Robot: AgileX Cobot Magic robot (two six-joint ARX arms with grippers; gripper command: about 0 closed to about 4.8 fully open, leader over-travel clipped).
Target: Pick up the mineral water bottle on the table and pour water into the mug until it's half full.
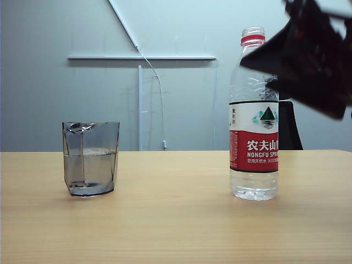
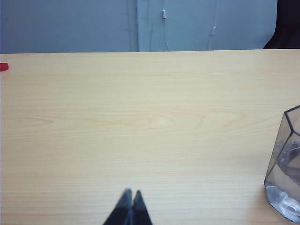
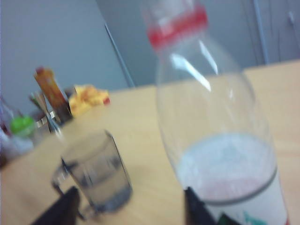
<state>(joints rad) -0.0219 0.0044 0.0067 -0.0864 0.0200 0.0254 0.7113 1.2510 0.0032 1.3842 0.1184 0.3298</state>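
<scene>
Tan table (image 1: 176,220); right gripper (image 3: 131,206) seemingly apart.

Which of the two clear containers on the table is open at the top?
Both: the mug is rimmed, and the taller mineral water bottle with the red neck ring is capless.

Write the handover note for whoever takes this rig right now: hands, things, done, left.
Left hand: shut, empty, low over bare table, mug off to its side.
Right hand: open, empty, by the mineral water bottle at shoulder height, not gripping it.
Bottle stands upright on the table, uncapped, only a little water at the bottom. Mug stands apart from it, water roughly halfway up.
Done: pour looks complete, bottle set down.
Left: confirm level, move the right hand clear.
</scene>
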